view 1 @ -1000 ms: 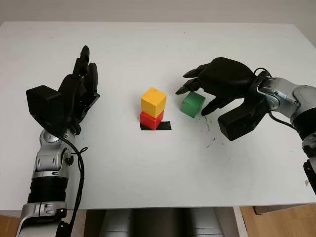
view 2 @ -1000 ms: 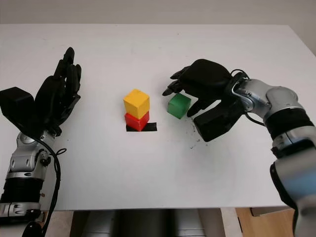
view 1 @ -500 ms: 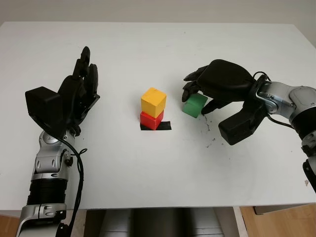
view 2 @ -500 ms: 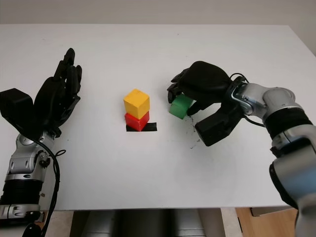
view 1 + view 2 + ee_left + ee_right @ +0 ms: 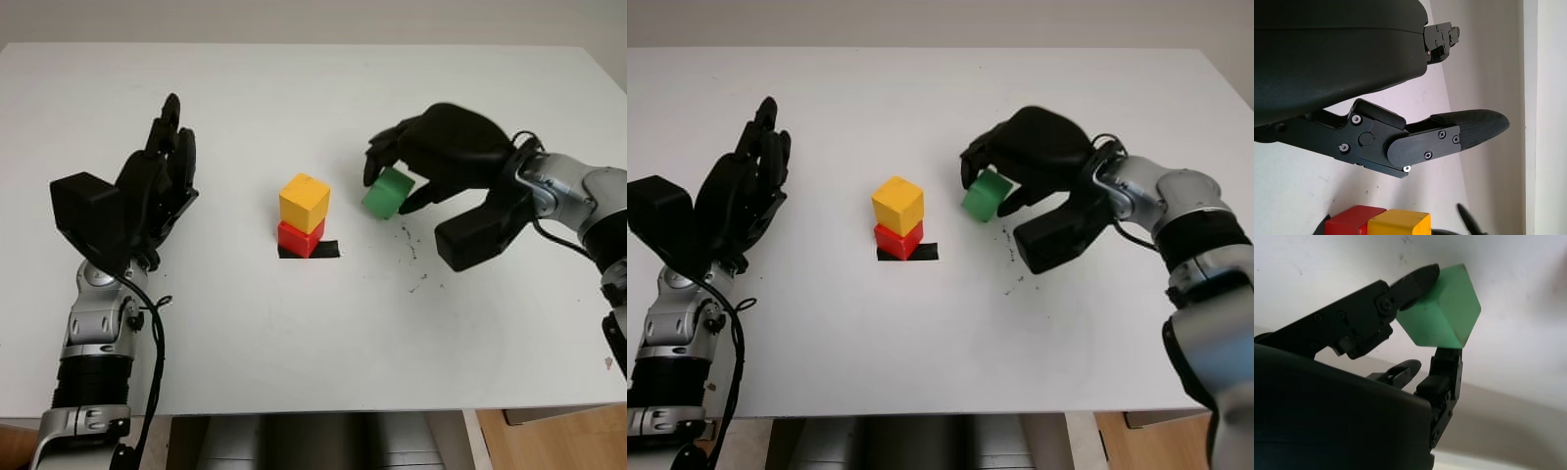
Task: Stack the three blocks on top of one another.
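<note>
One tilted green block (image 5: 388, 192) in right hand (image 5: 443, 155)

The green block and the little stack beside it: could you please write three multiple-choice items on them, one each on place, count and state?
1. What does the yellow block sit on?
A. the red block
B. the bare table
C. the green block

2. How many blocks are stacked now?
A. one
B. two
C. three

3. What is the right hand doing?
A. hanging open
B. gripping the green block
C. pressing the stack

Answers:
1 A, the red block lies under it.
2 B, yellow on red.
3 B, its fingers pinch the green block, tilted off the table.
The left hand is open, apart.
</note>
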{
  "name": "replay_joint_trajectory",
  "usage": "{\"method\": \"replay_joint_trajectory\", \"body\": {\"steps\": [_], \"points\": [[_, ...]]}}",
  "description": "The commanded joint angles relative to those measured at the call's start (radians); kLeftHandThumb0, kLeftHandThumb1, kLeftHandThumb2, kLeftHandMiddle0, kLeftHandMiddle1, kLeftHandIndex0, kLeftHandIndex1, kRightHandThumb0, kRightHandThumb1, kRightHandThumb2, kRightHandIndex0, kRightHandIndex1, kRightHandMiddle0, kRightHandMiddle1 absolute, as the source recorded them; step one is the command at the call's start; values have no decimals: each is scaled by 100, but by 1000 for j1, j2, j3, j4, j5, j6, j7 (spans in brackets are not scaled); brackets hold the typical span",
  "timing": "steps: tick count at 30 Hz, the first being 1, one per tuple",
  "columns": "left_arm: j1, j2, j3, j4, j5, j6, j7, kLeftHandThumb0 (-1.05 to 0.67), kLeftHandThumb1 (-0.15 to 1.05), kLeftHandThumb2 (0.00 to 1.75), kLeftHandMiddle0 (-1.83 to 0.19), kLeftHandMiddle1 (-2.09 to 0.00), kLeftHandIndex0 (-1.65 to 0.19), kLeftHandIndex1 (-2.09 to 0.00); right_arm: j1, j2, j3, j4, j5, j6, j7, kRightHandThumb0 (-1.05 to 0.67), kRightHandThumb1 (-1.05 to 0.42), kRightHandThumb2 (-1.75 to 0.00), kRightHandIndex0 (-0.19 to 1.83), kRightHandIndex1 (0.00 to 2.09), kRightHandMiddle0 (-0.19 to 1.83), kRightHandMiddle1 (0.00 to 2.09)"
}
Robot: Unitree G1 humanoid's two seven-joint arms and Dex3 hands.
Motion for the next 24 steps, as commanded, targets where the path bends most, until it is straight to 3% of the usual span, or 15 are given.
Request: {"method": "replay_joint_trajectory", "body": {"steps": [1, 6, 14, 24], "points": [[5, 6, -3, -7, 4, -4, 0, -77, 105, 64, 16, -6, 16, -6, 27, 21, -57, -38, 91, 19, 68, -30, -86, -5, 53, 2, 62, 102], [6, -2, -1, -12, -1, -6, 11, -76, 105, 64, 16, -5, 16, -6, 71, 69, -163, -111, 295, 106, 251, -30, -89, -6, 44, 1, 47, 132], [10, 0, -2, -15, 0, 0, 15, -76, 105, 64, 17, -5, 17, -5, 116, 141, -310, -277, 532, 392, 443, -45, -90, -6, 37, 0, 45, 141], [12, 6, -1, -20, -5, 4, 9, -76, 105, 64, 18, -5, 18, -5, 181, 251, -423, -531, 746, 768, 560, -44, -91, -5, 32, 1, 37, 160]]}}
